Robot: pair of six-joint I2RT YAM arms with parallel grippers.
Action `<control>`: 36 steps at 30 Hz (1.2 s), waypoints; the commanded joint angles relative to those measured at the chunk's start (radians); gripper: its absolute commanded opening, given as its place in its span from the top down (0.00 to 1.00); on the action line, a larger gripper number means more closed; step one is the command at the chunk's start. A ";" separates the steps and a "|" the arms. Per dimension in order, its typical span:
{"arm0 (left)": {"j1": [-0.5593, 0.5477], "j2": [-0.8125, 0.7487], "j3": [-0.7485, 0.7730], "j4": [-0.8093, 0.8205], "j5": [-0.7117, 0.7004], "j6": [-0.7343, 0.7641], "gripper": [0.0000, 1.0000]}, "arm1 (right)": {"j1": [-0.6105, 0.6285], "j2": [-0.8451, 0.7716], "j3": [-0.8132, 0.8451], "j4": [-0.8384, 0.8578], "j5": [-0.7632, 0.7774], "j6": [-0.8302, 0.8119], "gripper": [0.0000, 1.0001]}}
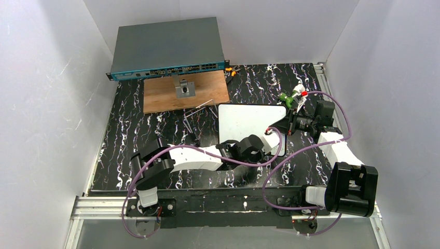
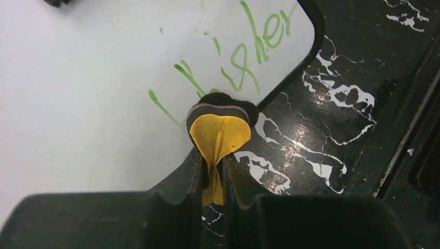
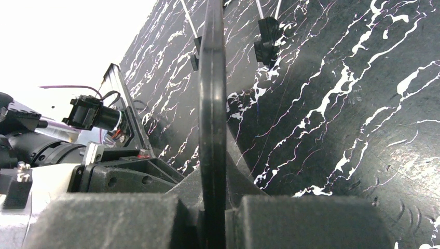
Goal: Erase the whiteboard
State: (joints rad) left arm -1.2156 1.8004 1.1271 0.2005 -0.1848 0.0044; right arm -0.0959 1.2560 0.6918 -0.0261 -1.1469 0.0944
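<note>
surface: black marbled table (image 1: 129, 135) | on it: whiteboard (image 1: 244, 122), wooden panel (image 1: 161, 98), network switch (image 1: 166, 44), small green object (image 1: 286, 97)

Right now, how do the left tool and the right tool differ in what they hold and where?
The left tool pinches a small yellow eraser with a black pad; the right tool clamps the black rim of the whiteboard. The left tool's eraser meets the board's edge by the green writing; the right tool holds the board's right side. Both are shut.

Overhead; both wrists close on whiteboard (image 1: 244, 122)
</note>
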 commanded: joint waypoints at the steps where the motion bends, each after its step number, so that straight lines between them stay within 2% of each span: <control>1: 0.043 0.003 0.071 -0.039 -0.083 -0.022 1.00 | 0.014 -0.027 0.017 -0.021 -0.047 0.015 0.99; 7: 0.103 -0.026 0.080 -0.050 -0.093 -0.146 1.00 | 0.013 -0.026 0.018 -0.021 -0.048 0.014 0.99; 13: 0.156 -0.053 0.035 0.005 0.035 -0.302 1.00 | 0.013 -0.027 0.019 -0.023 -0.048 0.013 0.99; 20: 0.177 -0.084 -0.099 0.215 0.216 -0.456 1.00 | 0.013 -0.018 0.019 -0.024 -0.048 0.011 0.99; 30: 0.177 -0.088 -0.248 0.479 0.376 -0.532 1.00 | 0.013 -0.022 0.019 -0.031 -0.048 0.006 0.99; 33: 0.183 -0.077 -0.246 0.466 0.318 -0.549 1.00 | 0.013 -0.024 0.020 -0.031 -0.051 0.007 0.99; 36: 0.214 -0.081 -0.192 0.304 0.135 -0.583 1.00 | 0.013 -0.026 0.020 -0.031 -0.050 0.006 0.99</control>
State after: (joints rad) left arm -1.0374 1.7462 0.8841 0.6090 0.1173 -0.5278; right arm -0.0959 1.2560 0.6918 -0.0429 -1.1465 0.1013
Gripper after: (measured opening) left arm 0.099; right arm 0.096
